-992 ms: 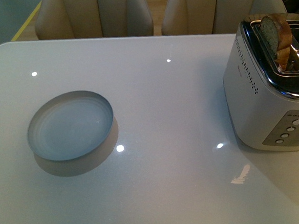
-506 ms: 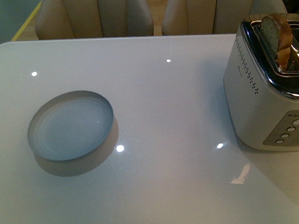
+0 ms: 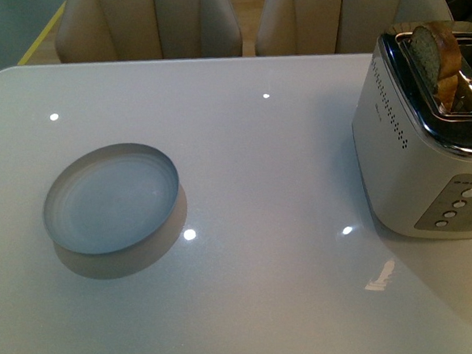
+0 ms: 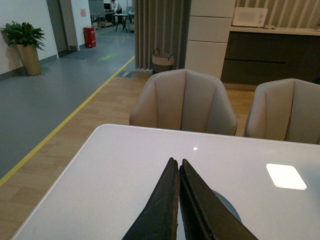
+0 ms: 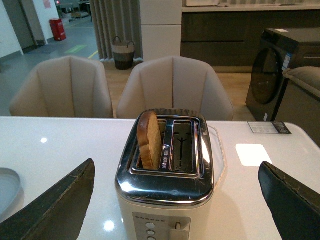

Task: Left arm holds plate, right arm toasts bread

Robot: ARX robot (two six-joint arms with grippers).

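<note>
Across the front view, the plate lies left of centre on the desk, well apart from the toaster at right holding the bread; no arm shows. Low in the left wrist view, the left pincer is closed and empty, so it may jab the plate's rim rather than grip it. Flanking the right wrist view, the right pincer gapes wide and empty before the toaster, and a skewed approach could tip the upright slice.
</note>
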